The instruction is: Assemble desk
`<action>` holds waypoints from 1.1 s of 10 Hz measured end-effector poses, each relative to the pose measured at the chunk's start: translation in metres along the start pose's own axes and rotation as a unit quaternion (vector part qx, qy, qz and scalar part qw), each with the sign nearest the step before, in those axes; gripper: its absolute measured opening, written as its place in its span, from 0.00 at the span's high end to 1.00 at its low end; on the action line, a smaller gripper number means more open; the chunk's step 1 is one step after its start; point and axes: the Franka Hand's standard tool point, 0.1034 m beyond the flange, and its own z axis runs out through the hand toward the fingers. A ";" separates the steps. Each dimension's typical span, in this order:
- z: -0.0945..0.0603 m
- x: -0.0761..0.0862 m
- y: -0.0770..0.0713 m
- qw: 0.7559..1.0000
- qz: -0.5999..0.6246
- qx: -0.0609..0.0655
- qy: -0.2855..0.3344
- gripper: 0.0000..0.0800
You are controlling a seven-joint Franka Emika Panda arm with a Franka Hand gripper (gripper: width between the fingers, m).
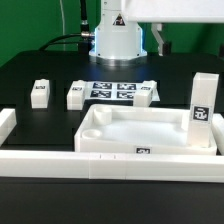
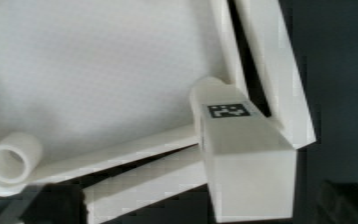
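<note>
The white tabletop (image 1: pixel 130 132) lies rim-up near the front of the table. One white leg (image 1: pixel 202 100) stands upright in its near corner at the exterior view's right. The wrist view looks down on that leg (image 2: pixel 250 175), its tag, the tabletop's inner face (image 2: pixel 105 80) and a round socket (image 2: pixel 12 160). My gripper (image 2: pixel 185 212) is open; its dark fingers (image 2: pixel 30 205) stand apart on either side of the leg, with gaps and no grip. The gripper is at the exterior view's upper right. Three more legs (image 1: pixel 40 92) (image 1: pixel 76 95) (image 1: pixel 147 92) lie behind the tabletop.
The marker board (image 1: pixel 112 90) lies flat between the loose legs, in front of the robot's base (image 1: pixel 117 40). A long low white rail (image 1: pixel 100 162) runs along the front, and another (image 1: pixel 8 125) stands at the exterior view's left.
</note>
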 end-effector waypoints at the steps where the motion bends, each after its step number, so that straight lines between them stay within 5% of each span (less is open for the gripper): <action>1: 0.001 0.000 0.000 1.000 -0.001 0.000 0.000 0.19; 6: 0.000 -0.005 0.001 1.000 0.001 -0.001 -0.002 0.19; 8: -0.002 -0.023 0.021 1.000 0.001 0.001 -0.007 0.19; 10: 0.001 -0.043 0.058 1.000 -0.002 0.004 -0.022 0.19; 11: 0.002 -0.041 0.072 1.000 -0.001 0.005 -0.024 0.19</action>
